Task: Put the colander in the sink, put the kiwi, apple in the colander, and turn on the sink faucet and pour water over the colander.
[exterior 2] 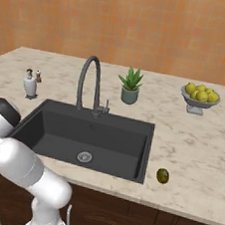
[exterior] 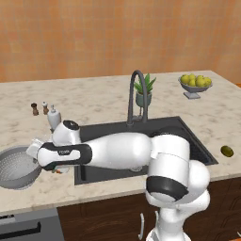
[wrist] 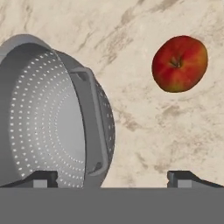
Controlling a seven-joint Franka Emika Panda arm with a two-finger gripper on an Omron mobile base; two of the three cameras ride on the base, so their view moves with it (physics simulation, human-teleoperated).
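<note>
The grey pierced colander (exterior: pixel 18 168) sits on the counter left of the sink (exterior: pixel 188 136), and its side handle (wrist: pixel 92 118) faces my hand. My gripper (wrist: pixel 113 179) hovers over the colander's right rim, open, with the handle side lying between its fingertips (wrist: pixel 41 178) and nothing held. A red apple (wrist: pixel 179 63) lies on the counter just beside the colander. The olive-green kiwi (exterior: pixel 227 150) (exterior 2: pixel 162 176) rests on the counter right of the sink (exterior 2: pixel 57 127). Behind the basin stands the dark gooseneck faucet (exterior: pixel 136 94) (exterior 2: pixel 89 79), with no stream showing.
A soap dispenser (exterior: pixel 54 117) and two small shakers (exterior: pixel 34 109) stand behind the colander. At the back are a potted plant (exterior: pixel 143 92) and a stemmed dish of lemons (exterior: pixel 195 84). The counter's front edge runs just below the colander.
</note>
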